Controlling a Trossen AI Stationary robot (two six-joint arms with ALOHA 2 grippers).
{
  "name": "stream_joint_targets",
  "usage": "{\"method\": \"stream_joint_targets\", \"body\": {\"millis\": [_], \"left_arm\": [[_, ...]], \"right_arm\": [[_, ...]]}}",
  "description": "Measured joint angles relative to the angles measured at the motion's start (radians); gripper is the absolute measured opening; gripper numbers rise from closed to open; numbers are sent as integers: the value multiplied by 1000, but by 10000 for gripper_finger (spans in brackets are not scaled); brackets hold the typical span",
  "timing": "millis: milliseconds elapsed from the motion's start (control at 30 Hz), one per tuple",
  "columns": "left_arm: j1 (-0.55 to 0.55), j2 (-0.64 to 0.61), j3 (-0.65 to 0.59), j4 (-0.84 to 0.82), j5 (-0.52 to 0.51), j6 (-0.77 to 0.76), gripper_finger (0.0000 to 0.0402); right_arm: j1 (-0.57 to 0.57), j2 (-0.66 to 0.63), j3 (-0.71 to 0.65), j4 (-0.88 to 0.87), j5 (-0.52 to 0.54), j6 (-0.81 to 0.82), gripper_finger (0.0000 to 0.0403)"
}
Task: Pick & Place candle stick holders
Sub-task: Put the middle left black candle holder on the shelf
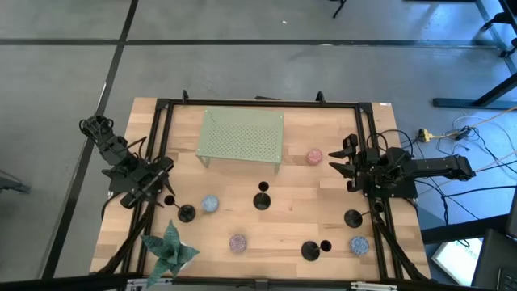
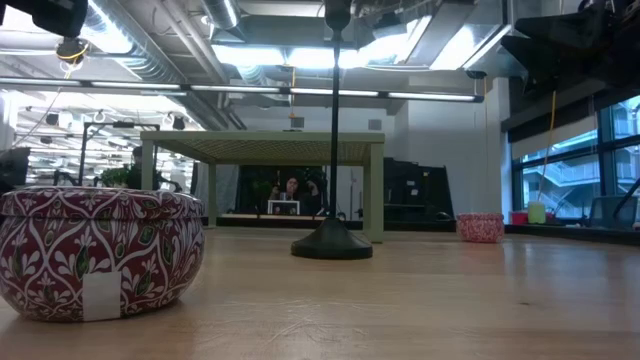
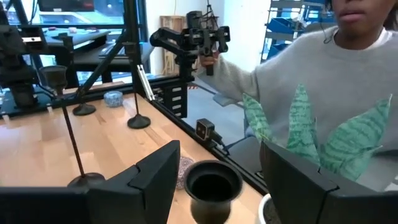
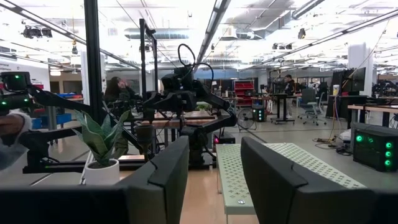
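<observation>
Black candle stick holder cup sits btwn left gripper's spread jaws, untouched.

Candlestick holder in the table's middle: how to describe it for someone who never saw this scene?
Find the pale green perforated rack. In front of it stands a black candlestick holder, alone at the centre; the other three holders stand nearer the edges.

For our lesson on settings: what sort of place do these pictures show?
Probably an open-plan robotics lab or workshop: a wooden table in a black frame, exposed ceiling ducts, and equipment benches beyond.
</observation>
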Motion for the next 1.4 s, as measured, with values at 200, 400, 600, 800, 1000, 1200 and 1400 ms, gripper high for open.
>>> {"method": "stream_joint_targets", "body": {"millis": [200, 400, 600, 800, 1000, 1200, 1400], "left_arm": [[0, 0, 1, -55, -17, -4, 219], [0, 0, -32, -48, -51, -9, 219], [0, 2, -34, -42, -48, -24, 219], [0, 2, -34, -42, -48, -24, 219], [0, 22, -34, -45, -64, -32, 216], [0, 69, -34, -42, -64, -32, 175], [0, 90, -34, -3, -44, -31, 118]], "right_arm": [[0, 0, 0, 0, 0, 0, 152], [0, 0, 0, 0, -53, -45, 152], [0, 0, 0, 0, -55, -50, 152], [0, 0, 0, 0, -52, -50, 152], [0, 0, 0, 0, -52, -50, 152], [0, 0, 0, 0, -52, -50, 151], [0, 0, 0, 0, -52, -50, 151]]}}
